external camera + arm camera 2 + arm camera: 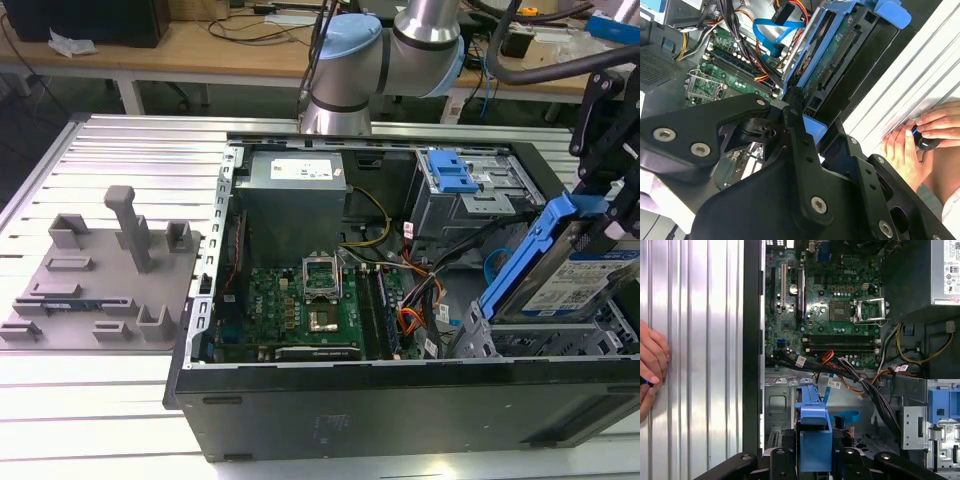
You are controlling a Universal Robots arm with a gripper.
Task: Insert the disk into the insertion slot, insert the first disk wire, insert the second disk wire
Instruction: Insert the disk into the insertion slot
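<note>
In the exterior view, an open computer case (400, 420) lies on a slotted aluminium table (130, 150). The gripper (605, 215) hangs at the exterior view's right edge, clenched on the upper end of the hard drive (590, 285). The hard drive's blue carrier is tilted, label side showing. Its lower end reaches down to the grey perforated drive cage (470, 335) in the case's near right corner; whether it is seated there cannot be told. The light blue cable (490, 265) loops just beside the carrier on the exterior view's left. The orange and black wire bundle (410, 320) lies loose between the motherboard (300, 300) and the cage. A blue-latched bay (450, 175) sits at the far right, a power supply (295, 190) at the far middle, and a grey plastic fixture (100, 270) rests on the table to the exterior view's left.

In the second wrist view, the black gripper (815, 117) linkage grips the hard drive (837, 60), seen edge-on with its circuit side showing. The light blue cable (772, 30) curls beyond it beside the motherboard (725, 65). A person's hands (920, 135) rest at the table rail.

In the first wrist view, the fingers (780, 460) flank the blue carrier (815, 435) tightly. The drive cage (775, 402) lies just past it, the light blue cable (847, 416) beside it, and the orange wires (827, 357) farther off. A hand (652, 365) touches the table
</note>
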